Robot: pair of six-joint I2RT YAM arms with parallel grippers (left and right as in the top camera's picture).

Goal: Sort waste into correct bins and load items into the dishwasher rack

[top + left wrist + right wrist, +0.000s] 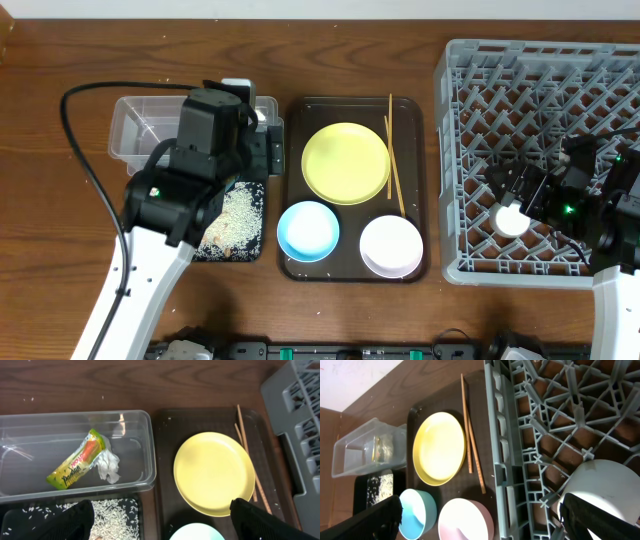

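At the table's [60,50] left, the clear tub [135,425] holds the snack wrapper [77,462] and the paper scrap [107,467]. Rice [112,515] lies in the black tray [260,195] beside it. The left pincer [160,522] hangs over them, released, nothing between its fingers. Next, the brown serving tray [413,160] carries the yellow plate [346,163], chopsticks [393,150], blue bowl [308,230] and white-pink bowl [391,245]. Farthest right, the white cup [510,218] sits inside the rack [540,80], close against one finger of the right pincer [480,512], which gapes wide.
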